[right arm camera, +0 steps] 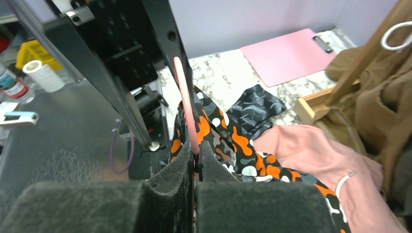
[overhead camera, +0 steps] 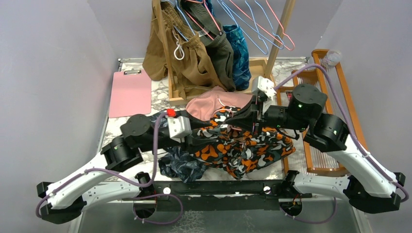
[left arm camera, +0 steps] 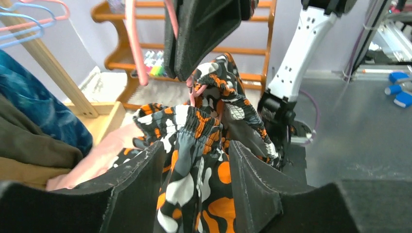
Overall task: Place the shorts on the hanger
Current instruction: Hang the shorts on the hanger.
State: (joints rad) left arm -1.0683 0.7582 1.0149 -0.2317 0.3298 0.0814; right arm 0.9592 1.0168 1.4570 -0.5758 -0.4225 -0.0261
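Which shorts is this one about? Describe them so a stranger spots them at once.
On the marble table, look at the middle of the front edge. The shorts bunched there are dark with orange, white and grey blobs, unlike the plain pink shorts behind and the navy shorts beside them.
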